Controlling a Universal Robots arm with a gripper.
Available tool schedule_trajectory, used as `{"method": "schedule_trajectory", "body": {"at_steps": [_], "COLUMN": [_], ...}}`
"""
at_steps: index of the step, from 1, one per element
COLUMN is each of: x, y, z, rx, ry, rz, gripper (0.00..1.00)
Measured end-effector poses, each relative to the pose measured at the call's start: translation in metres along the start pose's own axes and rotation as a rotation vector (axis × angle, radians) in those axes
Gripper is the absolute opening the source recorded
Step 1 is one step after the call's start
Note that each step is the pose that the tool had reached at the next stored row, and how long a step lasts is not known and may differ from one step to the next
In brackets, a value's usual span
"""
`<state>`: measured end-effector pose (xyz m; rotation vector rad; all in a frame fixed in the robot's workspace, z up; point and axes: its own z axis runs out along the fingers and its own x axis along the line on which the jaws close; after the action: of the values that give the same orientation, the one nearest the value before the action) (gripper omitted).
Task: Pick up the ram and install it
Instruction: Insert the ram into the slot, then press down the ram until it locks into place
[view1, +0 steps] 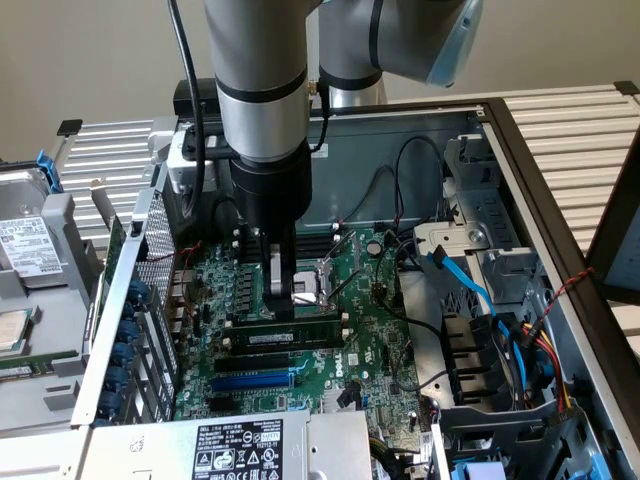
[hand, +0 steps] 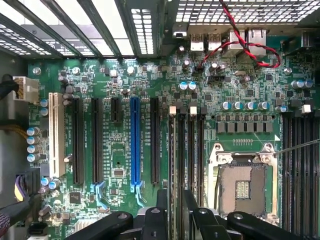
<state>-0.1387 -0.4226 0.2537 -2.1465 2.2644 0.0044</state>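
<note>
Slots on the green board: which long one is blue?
The bright blue slot, set between black slots; every other one is black, apart from one white slot at the row's end.

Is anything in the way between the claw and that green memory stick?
Nothing visible. The gripper hangs directly over the memory stick, which lies among the black slots, with no cable or part between them.
</note>
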Motion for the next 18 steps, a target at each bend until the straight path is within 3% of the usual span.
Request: {"method": "schedule_trajectory", "body": {"at_steps": [4,5,8,18], "x": [-0.0001,-0.0001,-0.0001,0.0], "y": [-0.0001,-0.0001,-0.0002,-0.0001], "z": [-0.0056,-0.0056,-0.0056,-0.0056], "rx": [0.0001,0.0002,0.0002,0.0001], "ry": [-0.0003,-0.0003,-0.0003,-0.0002], "rz": [0.0,0.0,0.0,0.0], "gripper": [0.25,0.18,0.11,0.11]}}
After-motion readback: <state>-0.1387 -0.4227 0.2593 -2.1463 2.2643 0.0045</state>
